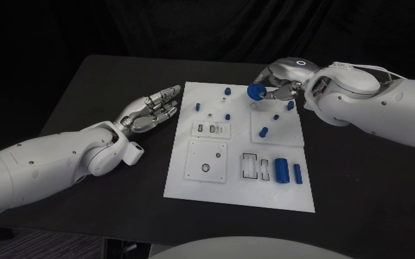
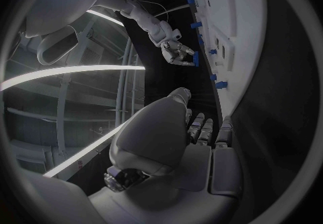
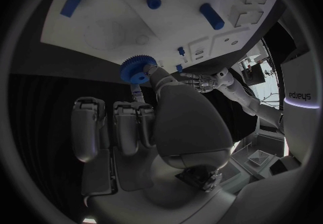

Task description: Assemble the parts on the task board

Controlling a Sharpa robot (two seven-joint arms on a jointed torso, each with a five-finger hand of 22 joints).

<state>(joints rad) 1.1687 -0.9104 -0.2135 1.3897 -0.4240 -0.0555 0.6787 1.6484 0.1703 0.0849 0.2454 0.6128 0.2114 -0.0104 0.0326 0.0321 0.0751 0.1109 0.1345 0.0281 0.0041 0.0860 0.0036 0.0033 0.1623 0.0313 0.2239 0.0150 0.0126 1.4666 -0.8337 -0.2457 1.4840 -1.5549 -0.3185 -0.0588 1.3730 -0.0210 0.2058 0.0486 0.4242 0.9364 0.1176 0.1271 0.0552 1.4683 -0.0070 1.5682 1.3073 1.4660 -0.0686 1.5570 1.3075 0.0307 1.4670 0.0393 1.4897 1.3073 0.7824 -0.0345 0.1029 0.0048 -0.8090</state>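
Note:
The white task board lies in the middle of the black table. My right hand hovers over the board's far right part and pinches a blue toothed gear; the right wrist view shows the gear at my fingertips above the board. Blue pegs stand along the far part of the board, and two blue cylinders lie near its front right corner. My left hand hovers, fingers apart and empty, just left of the board. In the left wrist view the right hand holds the gear.
Square white inset plates with holes and slots sit on the board. Bare black table lies left of the board, around my left arm, and along the front edge.

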